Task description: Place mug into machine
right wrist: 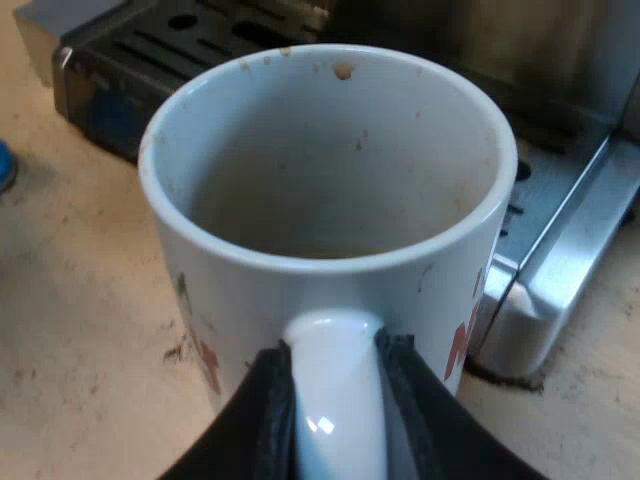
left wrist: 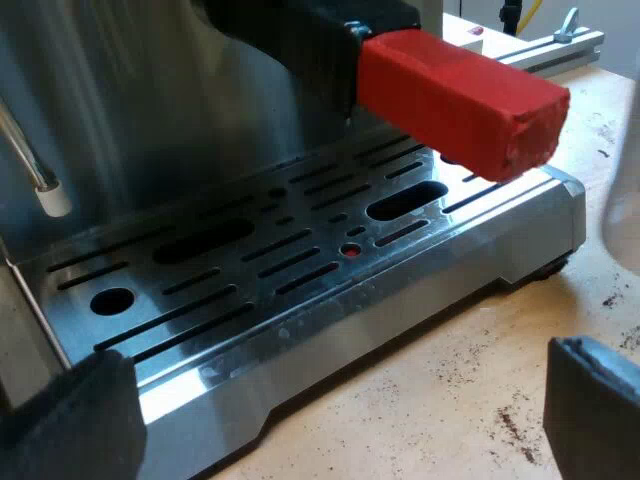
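One mug (right wrist: 300, 160), white, handle clamped in right gripper (right wrist: 335, 400), just beside drip tray (right wrist: 570, 230) corner.
Red lettering on mug side unreadable; left gripper (left wrist: 330, 410) spread wide, empty, facing drip tray.

Your left wrist view skims low and close across the slotted steel drip tray (left wrist: 300, 260); your right looks down into the white ceramic mug (right wrist: 330, 180), same tray behind.

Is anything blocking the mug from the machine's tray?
Nothing stands on the slotted steel drip tray. The red block-shaped handle end hangs over it, so the white ceramic mug probably must slide in underneath.
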Tool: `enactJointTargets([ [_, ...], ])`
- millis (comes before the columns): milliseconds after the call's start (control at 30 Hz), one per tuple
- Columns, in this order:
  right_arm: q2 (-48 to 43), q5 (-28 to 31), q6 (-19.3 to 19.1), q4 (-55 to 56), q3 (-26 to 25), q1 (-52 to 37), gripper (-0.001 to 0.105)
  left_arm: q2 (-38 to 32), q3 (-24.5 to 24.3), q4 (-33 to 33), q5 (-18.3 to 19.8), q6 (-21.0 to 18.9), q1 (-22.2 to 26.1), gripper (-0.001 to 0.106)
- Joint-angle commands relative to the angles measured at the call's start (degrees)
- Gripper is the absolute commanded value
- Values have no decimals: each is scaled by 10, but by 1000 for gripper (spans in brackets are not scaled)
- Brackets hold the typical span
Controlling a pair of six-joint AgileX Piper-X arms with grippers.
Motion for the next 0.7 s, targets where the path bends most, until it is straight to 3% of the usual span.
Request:
enactJointTargets([
  [33, 87, 10, 11, -161, -9, 0, 0, -1, 0, -7, 7, -8, -2, 82],
  [167, 176, 7, 11, -245, -26, 0, 0, -1, 0, -7, 11, -8, -2, 82],
  [700, 406, -12, 11, -365, -132, 0, 0, -1, 0, -7, 11, -8, -2, 82],
])
